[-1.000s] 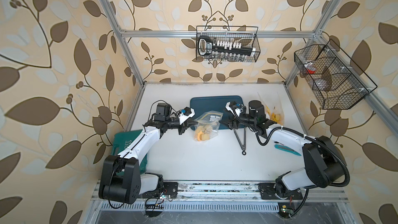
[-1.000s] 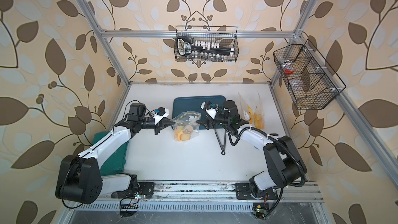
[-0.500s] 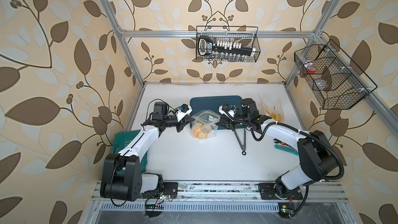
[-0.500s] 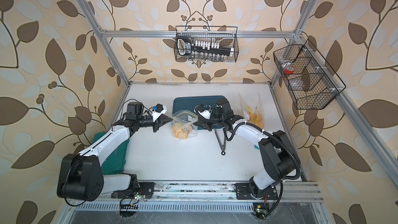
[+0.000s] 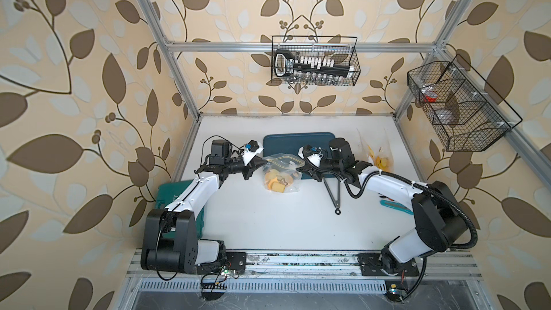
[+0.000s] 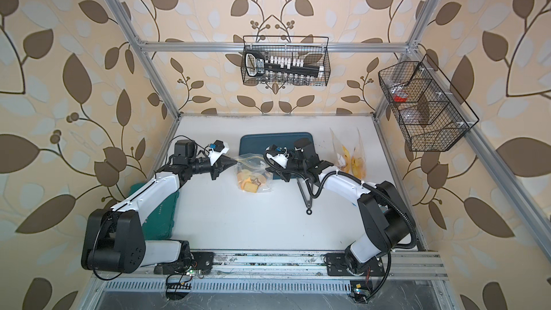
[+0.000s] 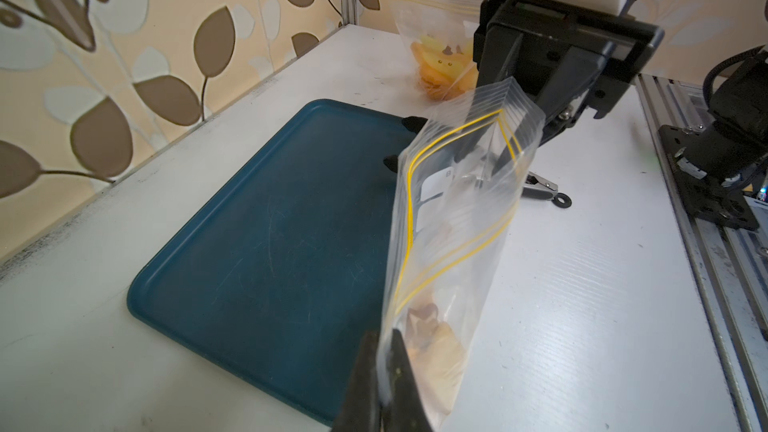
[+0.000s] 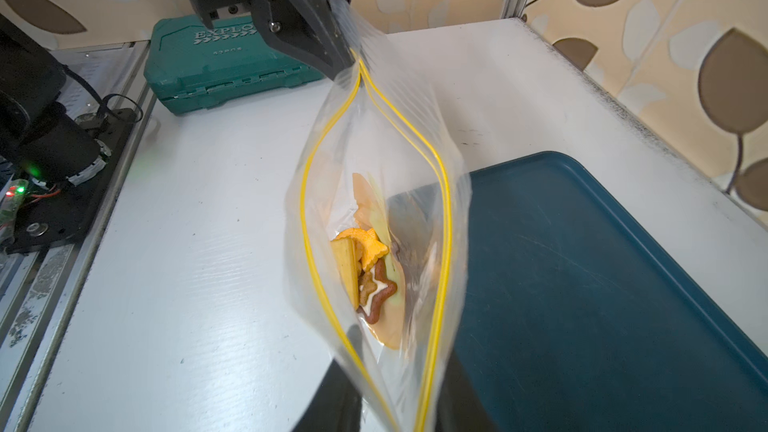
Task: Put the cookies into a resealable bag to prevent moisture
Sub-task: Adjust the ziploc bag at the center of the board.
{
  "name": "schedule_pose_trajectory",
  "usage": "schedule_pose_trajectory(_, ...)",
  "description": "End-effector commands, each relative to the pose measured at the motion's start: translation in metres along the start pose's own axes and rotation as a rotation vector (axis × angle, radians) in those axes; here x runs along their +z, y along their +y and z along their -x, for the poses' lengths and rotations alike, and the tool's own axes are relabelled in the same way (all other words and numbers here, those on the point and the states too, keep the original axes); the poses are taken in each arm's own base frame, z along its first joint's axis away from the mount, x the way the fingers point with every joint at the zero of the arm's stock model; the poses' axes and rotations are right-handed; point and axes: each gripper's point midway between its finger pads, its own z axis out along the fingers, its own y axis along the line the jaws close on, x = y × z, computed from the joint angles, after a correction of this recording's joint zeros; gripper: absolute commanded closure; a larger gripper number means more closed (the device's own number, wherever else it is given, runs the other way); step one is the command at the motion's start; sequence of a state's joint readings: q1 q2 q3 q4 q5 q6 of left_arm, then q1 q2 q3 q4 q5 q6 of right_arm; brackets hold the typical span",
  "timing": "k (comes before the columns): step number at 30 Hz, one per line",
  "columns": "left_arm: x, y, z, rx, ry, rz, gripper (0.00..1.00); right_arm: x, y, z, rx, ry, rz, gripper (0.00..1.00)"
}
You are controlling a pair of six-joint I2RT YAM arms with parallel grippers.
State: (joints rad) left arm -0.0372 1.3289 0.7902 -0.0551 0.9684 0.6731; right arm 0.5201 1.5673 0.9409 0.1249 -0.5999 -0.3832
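The cookies (image 8: 365, 268) sit low in the resealable bag (image 5: 280, 171), which hangs over the worktop (image 5: 268, 219) just off the tray's (image 5: 298, 141) near edge, zip gaping. The left gripper (image 5: 264, 163) pinches one end of its mouth, the right gripper (image 5: 301, 167) straddles the other, and we cannot tell whether it bites. If we pull before it holds, the bag may slip and cookies spill. A second ago the right gripper stood farther toward the worktop's right edge, jaws wider.

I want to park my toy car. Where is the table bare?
Bare table lies between bag, green case, tongs and front rail, plus a strip between tray and back wall. Crowded where left hand and right hand meet the bag, and by the printed bags.
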Motion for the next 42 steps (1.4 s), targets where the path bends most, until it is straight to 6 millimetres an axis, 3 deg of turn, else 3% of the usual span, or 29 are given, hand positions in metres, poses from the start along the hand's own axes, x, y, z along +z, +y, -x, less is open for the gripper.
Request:
schedule_pose_trajectory(1, -0.006, 0.008, 0.017, 0.034, -0.041, 0.014, 1.00, -0.006, -0.002, 0.022, -0.039, -0.044, -0.024, 0.78)
schedule_pose_trajectory(8, -0.011, 0.012, 0.017, 0.028, -0.051, 0.054, 1.00, -0.013, -0.002, 0.030, -0.021, -0.072, -0.049, 0.99)
schedule_pose_trajectory(14, -0.023, 0.012, 0.027, 0.037, -0.088, 0.146, 1.00, -0.023, 0.003, 0.030, 0.021, -0.029, -0.123, 1.00)
schedule_pose_trajectory(18, -0.031, -0.012, 0.041, 0.086, -0.166, 0.104, 1.00, -0.035, 0.011, 0.030, 0.153, 0.032, -0.240, 1.00)
schedule_pose_trajectory(20, -0.033, -0.028, 0.046, 0.121, -0.196, 0.058, 1.00, -0.039, 0.025, 0.026, 0.224, 0.065, -0.252, 1.00)
schedule_pose_trajectory(24, -0.020, -0.062, 0.042, 0.154, -0.170, -0.124, 1.00, -0.040, 0.060, 0.005, 0.324, 0.130, -0.244, 1.00)
schedule_pose_trajectory(26, -0.012, -0.074, 0.038, 0.149, -0.148, -0.211, 1.00, -0.043, 0.067, -0.008, 0.351, 0.148, -0.274, 1.00)
schedule_pose_trajectory(31, -0.002, -0.082, 0.031, 0.117, -0.136, -0.320, 1.00, -0.051, 0.075, -0.028, 0.333, 0.172, -0.266, 1.00)
schedule_pose_trajectory(34, 0.003, -0.081, 0.027, 0.091, -0.124, -0.348, 1.00, -0.053, 0.092, -0.026, 0.272, 0.223, -0.163, 0.76)
schedule_pose_trajectory(36, 0.005, -0.079, 0.025, 0.076, -0.118, -0.355, 1.00, -0.058, 0.092, -0.025, 0.247, 0.273, -0.153, 0.63)
schedule_pose_trajectory(38, 0.006, -0.079, 0.024, 0.072, -0.114, -0.356, 1.00, -0.062, 0.087, -0.025, 0.232, 0.307, -0.166, 0.58)
schedule_pose_trajectory(42, 0.007, -0.077, 0.023, 0.074, -0.110, -0.347, 1.00, -0.066, 0.075, -0.019, 0.198, 0.316, -0.183, 0.56)
